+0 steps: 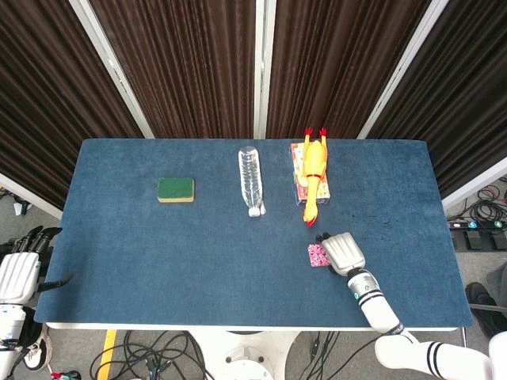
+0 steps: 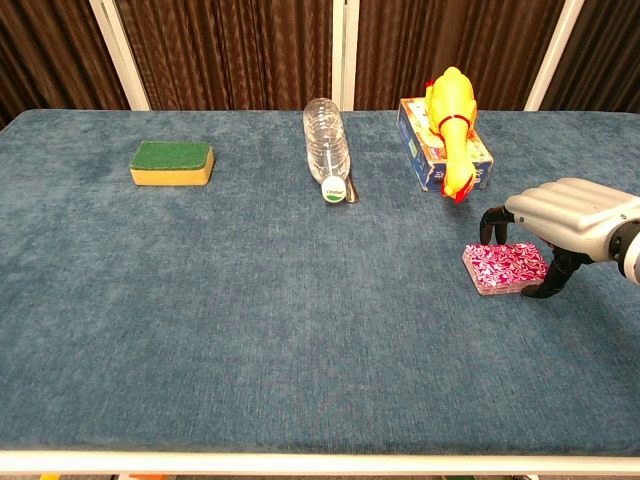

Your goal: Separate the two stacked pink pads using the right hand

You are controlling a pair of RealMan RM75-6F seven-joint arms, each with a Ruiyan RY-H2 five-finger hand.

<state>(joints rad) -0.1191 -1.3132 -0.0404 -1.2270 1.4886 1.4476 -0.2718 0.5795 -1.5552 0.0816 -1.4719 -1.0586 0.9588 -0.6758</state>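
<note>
The two stacked pink patterned pads [image 2: 503, 267] lie flat on the blue table, right of centre; in the head view only their left part [image 1: 318, 255] shows beside my right hand [image 1: 343, 252]. That right hand [image 2: 568, 212] arches over the pads' right half, fingers curled down at the far side and the thumb down at the near right edge. Whether the fingertips touch the pads is not plain. My left hand [image 1: 21, 271] hangs off the table's left edge, fingers spread, holding nothing.
A yellow rubber chicken [image 2: 451, 127] lies on a blue box [image 2: 428, 150] just behind the pads. A clear plastic bottle [image 2: 326, 150] lies at the centre back. A green and yellow sponge [image 2: 172, 163] sits at the back left. The table's front edge [image 2: 320, 462] runs close.
</note>
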